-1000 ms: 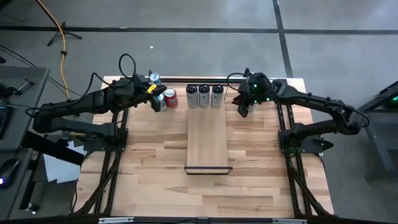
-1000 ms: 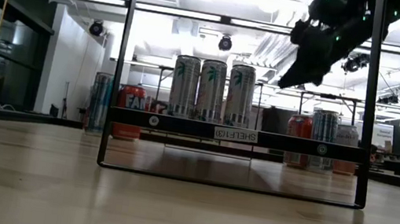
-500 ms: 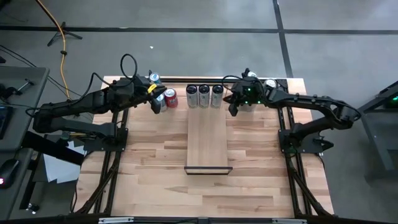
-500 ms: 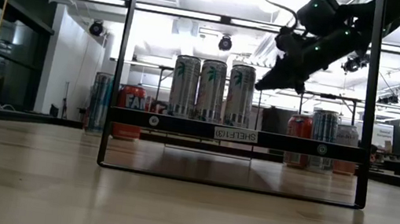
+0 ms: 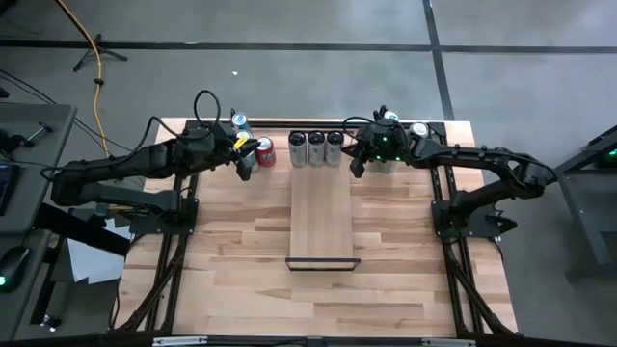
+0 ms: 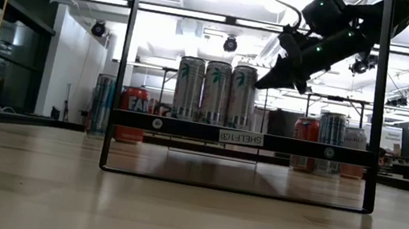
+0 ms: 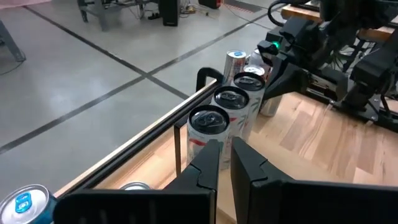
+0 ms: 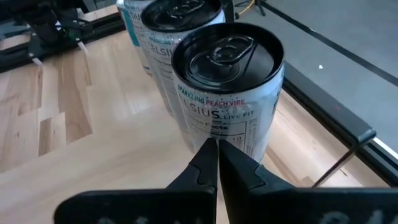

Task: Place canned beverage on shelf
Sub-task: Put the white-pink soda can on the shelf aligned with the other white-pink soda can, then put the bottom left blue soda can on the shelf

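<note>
Since a second ago the right claw [image 5: 356, 166] has slid leftward from the upper right of the high frame and now sits clenched and empty, just beside the rightmost of three silver cans [image 5: 315, 148] lined up on the shelf's [image 5: 322, 226] far end at upper centre. At upper left, the left claw [image 5: 246, 167] is clenched too, holding nothing, near a red can [image 5: 265, 152] and a blue-topped can [image 5: 239, 122] on the table [image 5: 241, 260]. Two more cans [image 5: 418, 130] stand at upper right by the right arm.

The right gripper [image 5: 354, 164] has swung in beside the shelf's [image 5: 322, 217] cans [image 5: 316, 148], its fingers [image 8: 208, 163] closing.
</note>
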You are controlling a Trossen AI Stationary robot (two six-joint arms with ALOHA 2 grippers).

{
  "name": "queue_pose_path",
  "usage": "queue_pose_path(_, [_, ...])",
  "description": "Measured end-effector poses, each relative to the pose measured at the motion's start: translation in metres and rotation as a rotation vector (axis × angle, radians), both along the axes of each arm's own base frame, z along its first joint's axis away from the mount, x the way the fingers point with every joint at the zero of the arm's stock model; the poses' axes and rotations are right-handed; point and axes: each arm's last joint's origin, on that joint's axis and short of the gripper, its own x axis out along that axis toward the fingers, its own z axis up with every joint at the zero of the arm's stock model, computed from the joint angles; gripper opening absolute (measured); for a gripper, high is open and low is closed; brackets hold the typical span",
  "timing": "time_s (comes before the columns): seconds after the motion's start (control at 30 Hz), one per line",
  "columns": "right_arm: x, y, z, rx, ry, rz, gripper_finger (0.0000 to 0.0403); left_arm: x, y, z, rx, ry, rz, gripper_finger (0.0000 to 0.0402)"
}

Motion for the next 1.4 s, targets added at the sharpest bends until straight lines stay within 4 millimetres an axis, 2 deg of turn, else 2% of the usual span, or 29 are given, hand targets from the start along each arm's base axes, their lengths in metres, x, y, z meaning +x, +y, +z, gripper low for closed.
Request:
queue_pose_path(0.2, [0.000, 0.000, 0.001, 0.001, -0.001, 0.003, 0.0000, 0.002, 0.000, 0.005, 0.040, -0.032, -0.010, 0.0000])
queue_pose_path(0.3, [-0.007, 0.002, 0.004, -0.003, 0.025, 0.009, 0.0000, 0.002, 0.000, 0.007, 0.044, -0.052, -0.010, 0.0000])
queue_pose_path(0.53, [-0.036, 0.012, 0.037, -0.043, -0.047, 0.108, 0.0000, 0.003, 0.001, 0.008, 0.054, -0.057, -0.012, 0.0000])
queue_pose_path(0.83, [-0.066, 0.038, 0.083, -0.002, -0.313, 0.205, 0.0000, 0.003, 0.001, 0.011, 0.059, -0.092, -0.011, 0.0000])
queue_pose_path(1.07, [-0.063, 0.049, 0.102, -0.051, -0.479, 0.270, 0.0000, 0.004, 0.001, 0.012, 0.064, -0.100, -0.012, 0.0000])
queue_pose_path(1.4, [-0.058, 0.050, 0.103, -0.047, -0.495, 0.239, 0.0000, 0.004, 0.001, 0.016, 0.107, -0.118, -0.024, 0.0001])
